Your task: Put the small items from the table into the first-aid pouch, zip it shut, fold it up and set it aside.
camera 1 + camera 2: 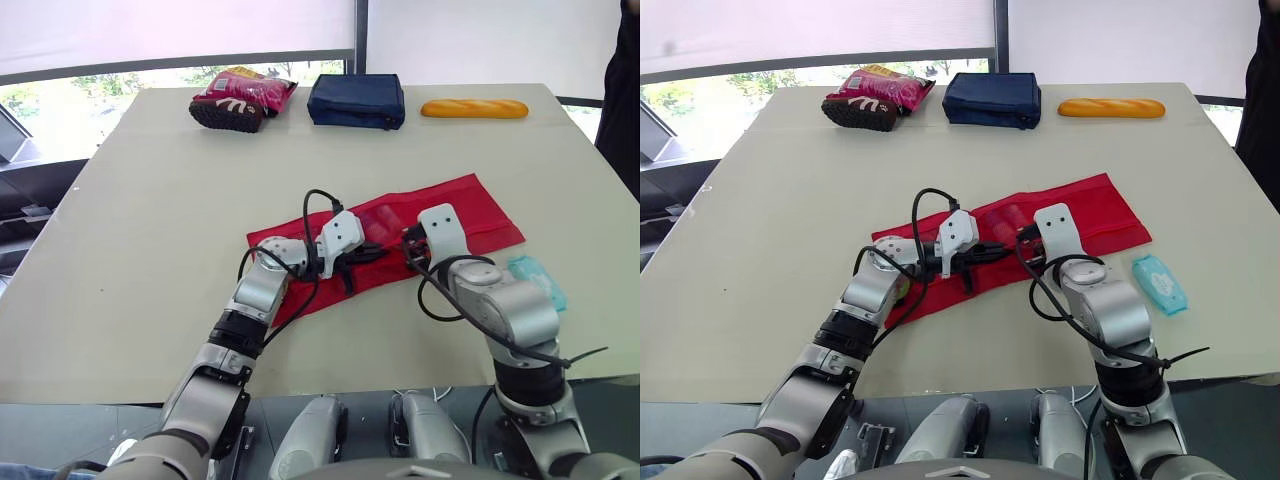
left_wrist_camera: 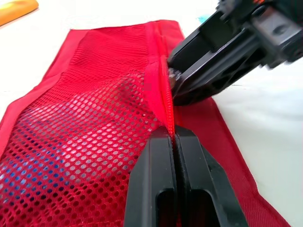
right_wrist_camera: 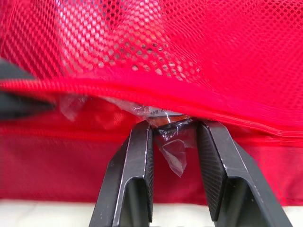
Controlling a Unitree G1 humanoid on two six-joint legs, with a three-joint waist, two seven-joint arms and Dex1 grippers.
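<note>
The red first-aid pouch (image 1: 470,215) lies unfolded flat across the middle of the table, its mesh pocket (image 2: 94,118) facing up. My left gripper (image 2: 171,132) is shut on the pouch's red zipper edge (image 2: 163,94). Facing it, my right gripper (image 3: 173,124) sits at the pocket's mouth, closed on a small clear-wrapped item (image 3: 163,116) that lies half under the mesh lip. The two grippers nearly touch over the pouch's middle (image 1: 395,250). A teal wipes pack (image 1: 1159,283) lies on the table just right of my right arm.
Along the far edge sit a pink snack bag (image 1: 250,90) on a dark object (image 1: 225,113), a navy case (image 1: 357,100) and a bread loaf (image 1: 474,108). A person's dark sleeve (image 1: 625,90) shows at the far right. The table's near edge (image 1: 120,385) runs below my arms.
</note>
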